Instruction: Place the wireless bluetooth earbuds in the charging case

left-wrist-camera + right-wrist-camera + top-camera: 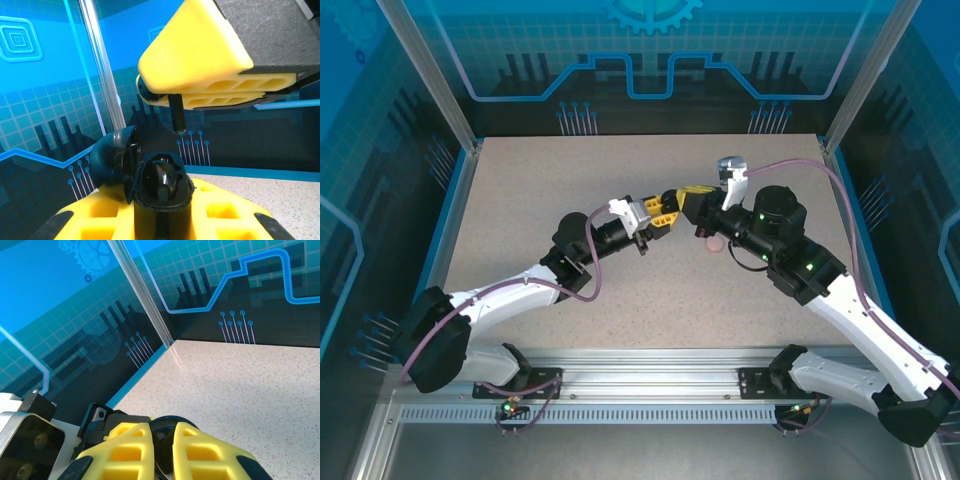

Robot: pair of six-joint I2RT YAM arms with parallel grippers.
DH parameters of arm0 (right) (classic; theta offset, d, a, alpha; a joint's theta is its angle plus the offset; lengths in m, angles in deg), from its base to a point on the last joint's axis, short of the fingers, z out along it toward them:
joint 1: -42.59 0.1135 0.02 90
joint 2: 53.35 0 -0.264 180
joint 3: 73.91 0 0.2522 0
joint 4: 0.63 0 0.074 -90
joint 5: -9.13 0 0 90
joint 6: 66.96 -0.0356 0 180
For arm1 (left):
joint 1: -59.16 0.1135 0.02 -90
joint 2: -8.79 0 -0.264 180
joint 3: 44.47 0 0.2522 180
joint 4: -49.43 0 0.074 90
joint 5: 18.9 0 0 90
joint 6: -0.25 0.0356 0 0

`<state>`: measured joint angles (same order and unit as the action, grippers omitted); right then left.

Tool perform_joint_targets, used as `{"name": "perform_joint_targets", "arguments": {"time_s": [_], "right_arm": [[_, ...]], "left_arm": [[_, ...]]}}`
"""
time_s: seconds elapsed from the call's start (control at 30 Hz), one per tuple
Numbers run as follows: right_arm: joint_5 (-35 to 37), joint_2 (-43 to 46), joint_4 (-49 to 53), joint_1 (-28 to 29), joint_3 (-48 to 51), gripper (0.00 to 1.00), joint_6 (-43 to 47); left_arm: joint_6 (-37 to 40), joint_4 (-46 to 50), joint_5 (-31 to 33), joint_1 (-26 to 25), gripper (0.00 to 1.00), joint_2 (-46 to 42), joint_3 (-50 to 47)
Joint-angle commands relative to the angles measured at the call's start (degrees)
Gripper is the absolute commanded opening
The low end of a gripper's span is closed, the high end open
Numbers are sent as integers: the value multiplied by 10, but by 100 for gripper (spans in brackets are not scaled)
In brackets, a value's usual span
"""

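Up in the middle of the table (520,200) the two arms meet. The left gripper (658,212) is clamped on a black charging case (141,189), its lid swung open to one side. Just above it the right gripper (692,198) pinches a black earbud (175,114), stem pointing down at the open case but not yet touching it. A dark glossy shape (162,181) sits inside the case, maybe the other bud, I can't be sure. So I'd say this bud is moments from seating. A pale pink thing (715,243) lies on the table beside the right arm, untouched.
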<state>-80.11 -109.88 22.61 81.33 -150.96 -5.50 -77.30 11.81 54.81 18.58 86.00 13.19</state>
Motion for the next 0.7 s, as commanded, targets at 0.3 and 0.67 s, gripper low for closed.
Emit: {"name": "perform_joint_targets", "arguments": {"time_s": [0.3,0.67], "right_arm": [[-10,-16,-28,9,10,11,-4],[-11,-31,-25,10,16,10,-5]], "left_arm": [[7,-19,3,-5,0,-3,24],[6,-19,4,-4,0,-7,23]]}}
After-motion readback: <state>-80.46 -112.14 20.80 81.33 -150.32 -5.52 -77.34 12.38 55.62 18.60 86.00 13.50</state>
